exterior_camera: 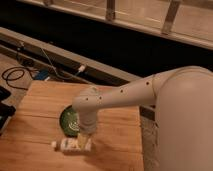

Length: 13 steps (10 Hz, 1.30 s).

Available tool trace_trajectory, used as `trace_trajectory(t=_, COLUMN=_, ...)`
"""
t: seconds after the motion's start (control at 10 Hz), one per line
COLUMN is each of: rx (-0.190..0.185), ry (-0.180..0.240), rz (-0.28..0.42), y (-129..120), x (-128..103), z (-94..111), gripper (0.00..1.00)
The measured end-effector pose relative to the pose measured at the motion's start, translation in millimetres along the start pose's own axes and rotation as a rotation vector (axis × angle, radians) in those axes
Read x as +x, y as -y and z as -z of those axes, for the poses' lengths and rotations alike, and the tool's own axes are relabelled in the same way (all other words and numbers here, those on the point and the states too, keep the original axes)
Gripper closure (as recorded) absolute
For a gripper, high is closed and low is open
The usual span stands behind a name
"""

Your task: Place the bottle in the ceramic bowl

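Observation:
The bottle (pixel 73 145) is small and whitish with a white cap at its left end. It lies on its side on the wooden table (pixel 40 100), just in front of the bowl. The ceramic bowl (pixel 68 121) is dark green with a white swirl; its right half is hidden behind my arm. My gripper (pixel 85 138) hangs from the white arm (pixel 125 95) and points down at the right end of the bottle, right above or touching it.
Black cables (pixel 15 75) and a white plug (pixel 81 68) lie on the floor beyond the table's far edge. A dark object (pixel 5 112) sits at the table's left edge. A dark ledge and railing run behind. My arm's bulky white shell fills the right side.

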Motion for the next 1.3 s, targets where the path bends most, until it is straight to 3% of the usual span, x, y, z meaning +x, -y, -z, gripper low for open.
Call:
trace_trajectory(t=0.3, rx=-0.024, ry=-0.011, rz=-0.004, y=-2, x=4, z=-12, gripper=0.35)
trace_trajectory(t=0.8, rx=-0.019, ry=-0.022, rz=-0.013, y=-4, x=0, z=-14, gripper=0.35)
trace_trajectory(t=1.3, rx=-0.027, ry=0.010, rz=0.023, y=-4, x=-7, z=-15, gripper=0.35)
